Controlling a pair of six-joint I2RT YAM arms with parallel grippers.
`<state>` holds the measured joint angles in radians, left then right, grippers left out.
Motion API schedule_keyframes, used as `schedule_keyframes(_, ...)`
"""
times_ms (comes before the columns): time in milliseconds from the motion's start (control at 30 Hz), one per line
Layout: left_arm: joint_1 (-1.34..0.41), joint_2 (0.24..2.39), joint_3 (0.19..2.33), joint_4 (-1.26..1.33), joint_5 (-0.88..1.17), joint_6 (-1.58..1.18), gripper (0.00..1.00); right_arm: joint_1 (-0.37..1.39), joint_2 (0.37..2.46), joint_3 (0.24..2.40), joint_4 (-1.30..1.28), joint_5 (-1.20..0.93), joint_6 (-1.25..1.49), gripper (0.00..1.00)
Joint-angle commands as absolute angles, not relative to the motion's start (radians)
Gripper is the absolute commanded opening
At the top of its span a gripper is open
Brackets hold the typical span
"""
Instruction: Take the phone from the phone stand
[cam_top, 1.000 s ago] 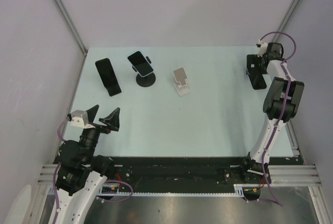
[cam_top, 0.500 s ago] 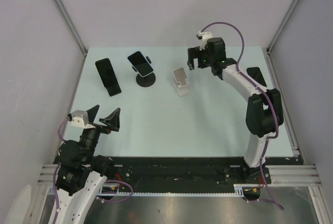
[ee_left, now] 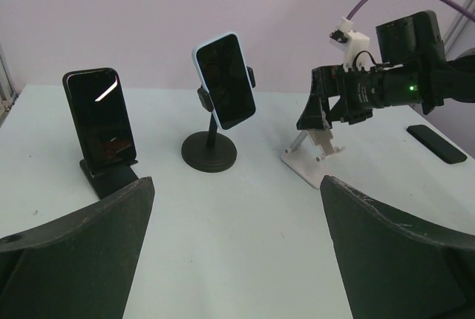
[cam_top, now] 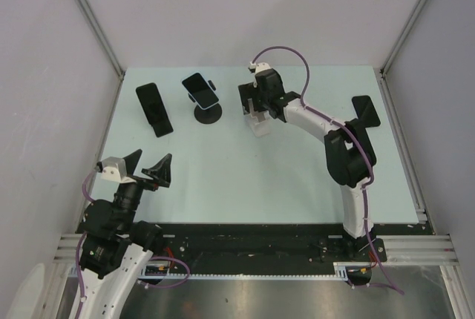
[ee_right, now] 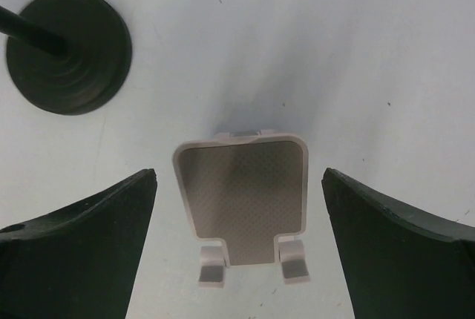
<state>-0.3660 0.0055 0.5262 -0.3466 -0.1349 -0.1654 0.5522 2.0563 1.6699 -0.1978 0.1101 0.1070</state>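
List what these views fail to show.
Top view: the right gripper covers most of the white stand.
Right wrist view: the frame edge cuts off the round-base stand; its clamped phone is out of view.
Left wrist view: the loose phone is too dark to tell which face is up.

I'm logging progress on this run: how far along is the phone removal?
Done: the white stand is empty, and a flat phone lies on the table at the right. In hand: the right gripper hovers open over that stand, holding nothing. Left: the phone on the black wedge stand and the phone on the round-base stand both sit in their holders.
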Motion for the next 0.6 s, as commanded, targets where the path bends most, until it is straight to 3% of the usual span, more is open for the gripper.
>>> schedule_keyframes(0, -0.364, -0.08, 0.555, -0.33, -0.121, -0.158, 1.0, 0.552, 2.085, 1.707, -0.199, 0.183, 0.14, 1.0)
schedule_keyframes(267, -0.364, -0.074, 0.555, -0.33, -0.117, -0.158, 1.0, 0.572, 2.102, 1.686, -0.19, 0.169, 0.147, 0.95)
schedule_keyframes(433, -0.364, -0.072, 0.555, -0.328, -0.115, -0.158, 1.0, 0.577, 2.099, 1.678, -0.195, 0.156, 0.146, 0.77)
schedule_keyframes(533, -0.364, -0.071, 0.555, -0.33, -0.114, -0.156, 1.0, 0.578, 2.082, 1.674, -0.198, 0.155, 0.137, 0.63)
schedule_keyframes(567, -0.364, -0.069, 0.555, -0.33, -0.112, -0.158, 1.0, 0.578, 2.076, 1.667, -0.198, 0.153, 0.133, 0.54)
